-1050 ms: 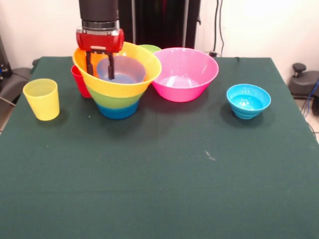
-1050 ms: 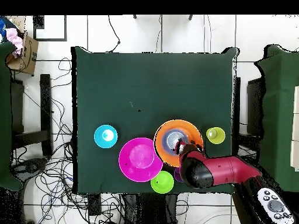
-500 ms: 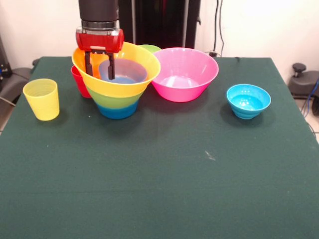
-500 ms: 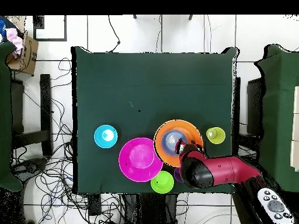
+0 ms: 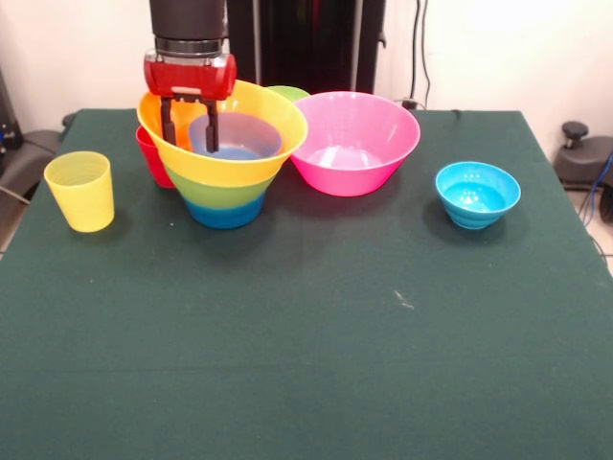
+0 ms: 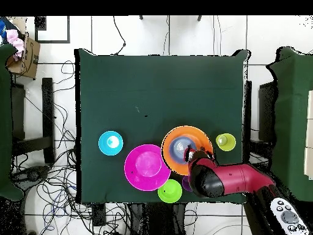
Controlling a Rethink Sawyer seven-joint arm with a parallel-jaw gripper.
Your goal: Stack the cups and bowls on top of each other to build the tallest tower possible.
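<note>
Nearest you on the counter stand the yellow cup at left and a lone blue bowl at right. Farther back, the tower rises: orange bowl over green over blue, a purple cup nested inside. Your tool straddles that cup's rim, fingers fully parted. The pink bowl sits beside it.

bowls: glossy smooth plastic | yellow cup: translucent plastic | tabletop: matt green cloth | hand: glossy red shell
</note>
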